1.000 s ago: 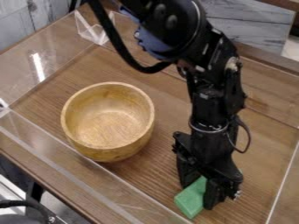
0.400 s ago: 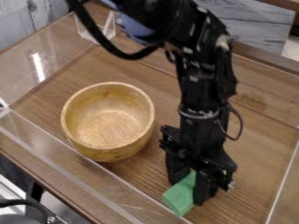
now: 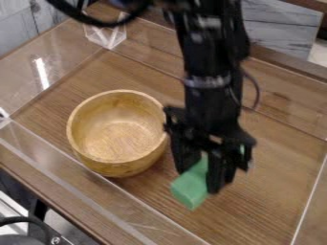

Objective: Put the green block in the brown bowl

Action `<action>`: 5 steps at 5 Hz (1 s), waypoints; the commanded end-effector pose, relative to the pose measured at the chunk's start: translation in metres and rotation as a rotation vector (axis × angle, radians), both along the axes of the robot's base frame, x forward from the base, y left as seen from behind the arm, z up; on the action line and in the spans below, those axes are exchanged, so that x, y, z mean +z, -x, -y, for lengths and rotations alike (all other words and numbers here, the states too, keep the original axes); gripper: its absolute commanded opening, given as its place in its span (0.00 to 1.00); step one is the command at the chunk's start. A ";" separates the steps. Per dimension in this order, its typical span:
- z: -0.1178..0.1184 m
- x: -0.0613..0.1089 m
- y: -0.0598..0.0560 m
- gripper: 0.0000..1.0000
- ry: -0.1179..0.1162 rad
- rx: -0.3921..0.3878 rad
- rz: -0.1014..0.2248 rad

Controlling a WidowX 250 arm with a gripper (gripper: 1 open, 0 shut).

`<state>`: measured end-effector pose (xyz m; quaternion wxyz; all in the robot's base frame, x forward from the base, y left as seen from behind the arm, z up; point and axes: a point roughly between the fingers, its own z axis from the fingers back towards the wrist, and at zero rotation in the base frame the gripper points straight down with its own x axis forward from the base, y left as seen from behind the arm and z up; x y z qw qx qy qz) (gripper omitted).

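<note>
The brown bowl (image 3: 118,131) stands on the wooden tabletop at the left, round and thick-walled, with nothing inside it. My gripper (image 3: 198,177) hangs just right of the bowl, pointing steeply down, shut on the green block (image 3: 192,185). The block is light green; its lower end sticks out below the fingers and is off the table. Its upper part is hidden between the black fingers (image 3: 220,165).
A clear plastic wall (image 3: 76,206) runs along the front and left edges of the wooden table (image 3: 281,163). A small clear stand (image 3: 105,36) sits at the back left.
The gripper has risen and shifted left toward the bowl, carrying the green block up off the table. The bowl has not moved.
</note>
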<state>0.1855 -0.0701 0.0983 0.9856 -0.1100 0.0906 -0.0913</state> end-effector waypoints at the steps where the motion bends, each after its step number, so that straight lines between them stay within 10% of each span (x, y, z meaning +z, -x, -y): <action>1: -0.021 0.063 -0.015 0.00 0.002 0.106 0.098; 2: -0.056 0.113 -0.018 0.00 -0.021 0.224 0.143; 4: -0.113 0.090 -0.009 0.00 -0.041 0.230 0.178; 5: -0.106 0.069 -0.009 0.00 -0.043 0.184 0.184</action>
